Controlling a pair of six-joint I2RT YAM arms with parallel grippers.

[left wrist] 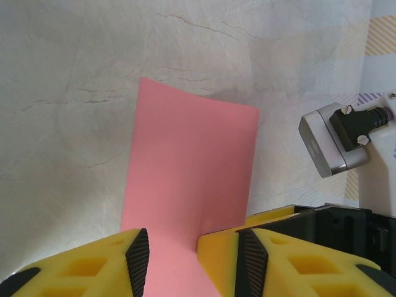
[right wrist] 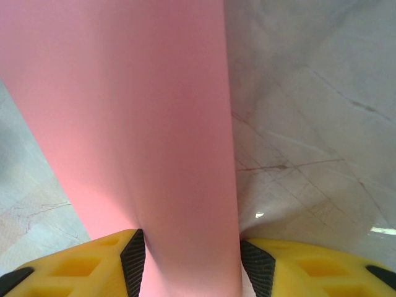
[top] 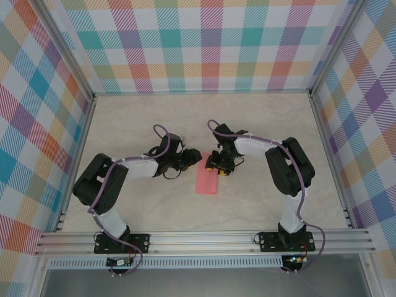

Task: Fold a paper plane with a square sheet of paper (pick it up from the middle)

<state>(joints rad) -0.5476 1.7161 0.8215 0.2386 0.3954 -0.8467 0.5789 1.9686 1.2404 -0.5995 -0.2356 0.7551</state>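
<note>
While the right gripper [top: 216, 167] is open around the far end of the square sheet of paper [top: 207, 182], whose long axis runs toward the near edge of the worktop [top: 154, 124], the left gripper [left wrist: 193, 260] straddles it, jaws spread.

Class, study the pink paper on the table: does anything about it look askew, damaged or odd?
The square sheet of paper is a narrow strip lying tilted, and its far edge bows slightly in the left wrist view. No tears show.

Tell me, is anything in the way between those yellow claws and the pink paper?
Nothing visible is. The pink paper runs right between the open jaws of the left gripper and between those of the right gripper.
</note>
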